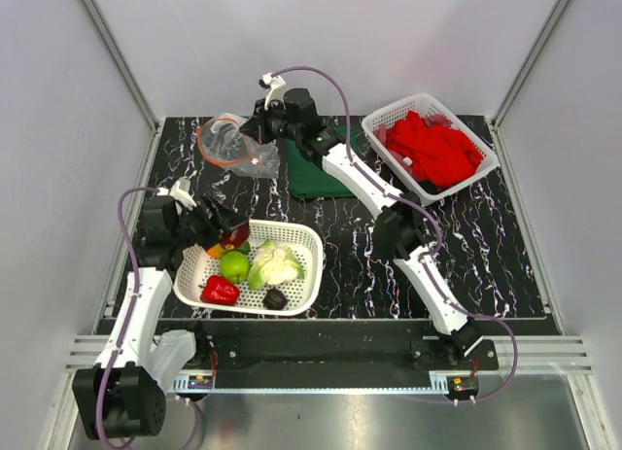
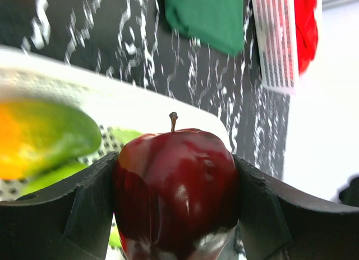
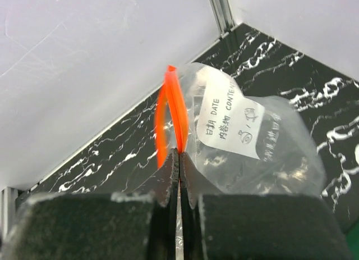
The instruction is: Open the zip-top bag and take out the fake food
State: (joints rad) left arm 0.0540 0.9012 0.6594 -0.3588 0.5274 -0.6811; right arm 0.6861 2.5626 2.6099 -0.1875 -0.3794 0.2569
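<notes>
The clear zip-top bag [image 1: 225,142] hangs crumpled over the far left of the table, its red-orange zip strip [image 3: 178,111] open in a loop and its white label [image 3: 233,125] facing up. My right gripper [image 1: 257,139] is shut on the bag's zip edge [image 3: 178,154]. My left gripper [image 1: 229,238] is shut on a dark red apple [image 2: 176,187] and holds it over the far left rim of the white basket [image 1: 313,238]. In the basket lie a green apple [image 1: 233,266], a cauliflower [image 1: 275,263], a red pepper [image 1: 220,291], a small dark piece [image 1: 275,298] and an orange-green mango [image 2: 45,139].
A folded green cloth [image 1: 313,173] lies just right of the bag, under the right arm. A second white basket [image 1: 377,129] with red cloths [image 1: 435,147] stands at the far right. Grey walls close in the table on three sides.
</notes>
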